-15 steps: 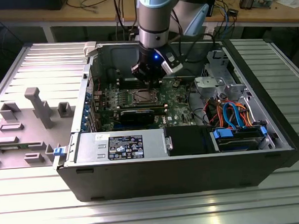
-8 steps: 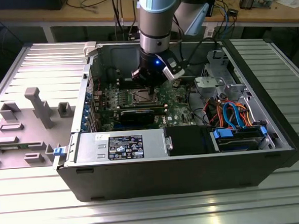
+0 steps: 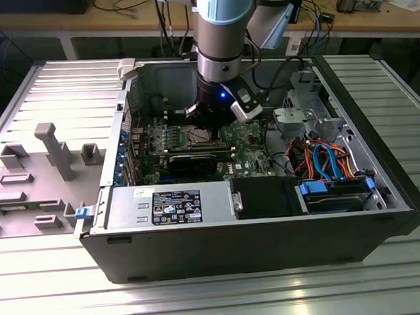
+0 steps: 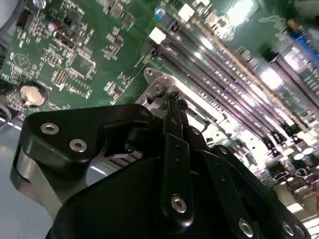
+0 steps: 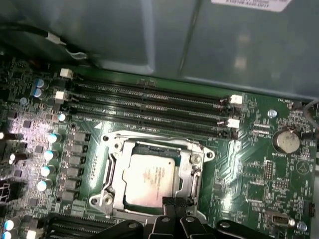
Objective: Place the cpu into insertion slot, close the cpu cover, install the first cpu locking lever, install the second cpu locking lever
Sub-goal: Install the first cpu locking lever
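- My gripper (image 5: 168, 206) sits low over the motherboard, its two black fingertips (image 5: 164, 203) pressed together with nothing between them, right at the edge of the socket frame in the first wrist view.
- The second wrist view shows the same gripper (image 4: 173, 99) from behind: the closed tips meet at a silver corner of the socket frame. Whether they touch the metal, I cannot tell.
- The cpu (image 5: 149, 180) lies flat in the insertion slot (image 5: 187, 172), silver-grey top facing up; the first wrist view shows it, while in the second wrist view my own fingers hide it.
- The cpu cover (image 5: 189, 149) appears lowered around the chip, its window framing the metal top; the locking levers cannot be made out with certainty.
- Beside the socket, four long memory slots (image 5: 149, 102) run parallel; both wrist views show them.
- A round coin battery (image 5: 287, 141) sits on the green motherboard (image 5: 239, 169), well apart from the socket.
- The exterior view adds the wider setting: my arm (image 3: 220, 28) reaches down into an open computer case (image 3: 257, 233) lying on a ribbed metal table (image 3: 204, 293), with the gripper (image 3: 202, 122) hanging over the socket area.
- In that view a grey fixture plate (image 3: 33, 175) lies at the case's side, toward the exterior view's left.
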Controlling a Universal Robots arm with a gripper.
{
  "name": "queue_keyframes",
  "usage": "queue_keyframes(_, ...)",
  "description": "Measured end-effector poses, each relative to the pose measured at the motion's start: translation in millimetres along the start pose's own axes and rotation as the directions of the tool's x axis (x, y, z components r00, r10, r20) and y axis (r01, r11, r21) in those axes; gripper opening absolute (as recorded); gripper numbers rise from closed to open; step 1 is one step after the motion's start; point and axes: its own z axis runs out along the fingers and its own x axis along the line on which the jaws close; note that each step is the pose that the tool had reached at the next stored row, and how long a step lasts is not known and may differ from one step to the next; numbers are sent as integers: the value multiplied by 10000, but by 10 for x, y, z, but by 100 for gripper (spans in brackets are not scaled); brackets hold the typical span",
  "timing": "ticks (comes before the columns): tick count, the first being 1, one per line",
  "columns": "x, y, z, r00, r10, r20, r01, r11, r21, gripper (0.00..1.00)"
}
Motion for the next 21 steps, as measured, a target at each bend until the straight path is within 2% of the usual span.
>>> queue_keyframes(4, 3, -15, -78, 10000, 1, 0, -1, 10000, 2, 11)
queue_keyframes(5, 3, -14, -185, 10000, 0, 0, 0, 10000, 1, 11)
queue_keyframes(7, 3, -15, -210, 10000, 0, 0, 0, 10000, 0, 11)
queue_keyframes(11, 3, -7, -309, 10000, 1, 1, -1, 10000, 1, 11)
queue_keyframes(13, 3, -1, -391, 10000, 1, 0, -1, 10000, 2, 11)
queue_keyframes(16, 2, 5, -463, 10000, 1, 0, -1, 10000, 1, 11)
queue_keyframes(17, 2, 6, -483, 10000, 0, 1, 0, 10000, 0, 11)
queue_keyframes(21, 2, 7, -486, 10000, 0, 1, 0, 10000, 0, 11)
